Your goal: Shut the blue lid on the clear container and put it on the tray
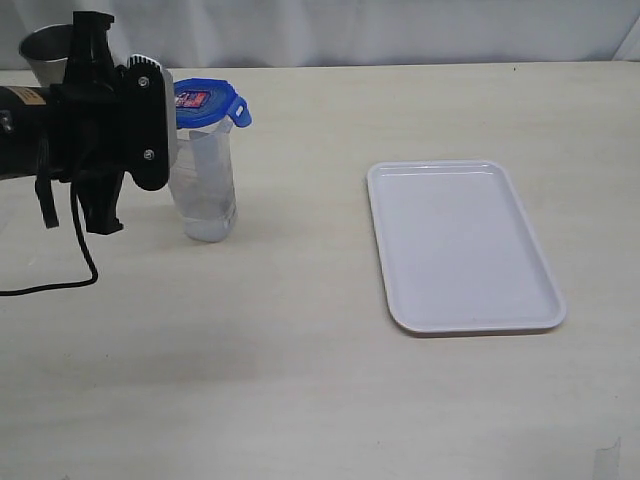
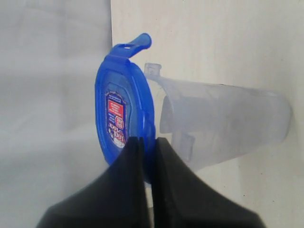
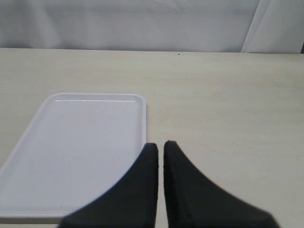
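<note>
Left gripper: your left gripper (image 2: 148,142) is clenched, its jaws almost together, and it looks to be pinching the rim of the lid (image 1: 205,103) on the side away from the tray (image 1: 465,245).
Right gripper: the right gripper (image 3: 160,145) is clenched on nothing and hangs near the tray's edge.
Lid: it sits on top of the container (image 1: 205,190), but one flap (image 1: 241,112) sticks out unlatched on the tray side.
Container: it stands upright on the surface (image 1: 300,380), well apart from the tray, with a cup (image 1: 40,45) behind the arm.
Step in hand: seating and latching the lid, by my reading.
How to do it well: press straight down along the container's axis. It is tall and narrow, so any sideways push from your pinch could tip it.
Support: consider bringing the right gripper across to steady the wall before you fold the flap.
Check: confirm that the rim is level all round before you lift.
Risk: a half-latched lid may pop off in the carry.
</note>
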### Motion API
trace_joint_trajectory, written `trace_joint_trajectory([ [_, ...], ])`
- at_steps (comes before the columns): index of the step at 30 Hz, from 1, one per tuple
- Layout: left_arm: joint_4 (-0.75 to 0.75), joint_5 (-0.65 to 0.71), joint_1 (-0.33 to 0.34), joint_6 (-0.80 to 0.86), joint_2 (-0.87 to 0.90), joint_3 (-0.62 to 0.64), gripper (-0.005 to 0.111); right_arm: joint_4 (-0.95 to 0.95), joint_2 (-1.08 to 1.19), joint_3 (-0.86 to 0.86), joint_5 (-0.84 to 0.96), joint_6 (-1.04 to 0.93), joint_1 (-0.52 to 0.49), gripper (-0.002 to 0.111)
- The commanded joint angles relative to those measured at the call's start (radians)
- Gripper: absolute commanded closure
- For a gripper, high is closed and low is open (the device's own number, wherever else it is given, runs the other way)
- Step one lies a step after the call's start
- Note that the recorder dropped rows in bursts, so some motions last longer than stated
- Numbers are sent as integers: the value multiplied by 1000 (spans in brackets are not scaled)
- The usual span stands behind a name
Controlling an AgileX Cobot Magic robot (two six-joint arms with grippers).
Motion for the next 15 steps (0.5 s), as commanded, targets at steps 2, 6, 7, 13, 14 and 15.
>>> trace_joint_trajectory([
  [2, -3, 9, -1, -2, 2, 3, 107, -2, -6, 4, -3, -4, -3, 104],
  [6, -3, 9, 1, -2, 2, 3, 107, -2, -6, 4, -3, -4, -3, 104],
  [7, -3, 6, 1, -2, 2, 3, 107, -2, -6, 4, -3, -4, -3, 104],
  [13, -3, 30, 1, -2, 2, 3, 107, -2, -6, 4, -3, -4, -3, 104],
  [14, -3, 35, 1, -2, 2, 3, 107, -2, -6, 4, -3, -4, -3, 104],
  [15, -3, 40, 1, -2, 2, 3, 107, -2, -6, 4, -3, -4, -3, 104],
])
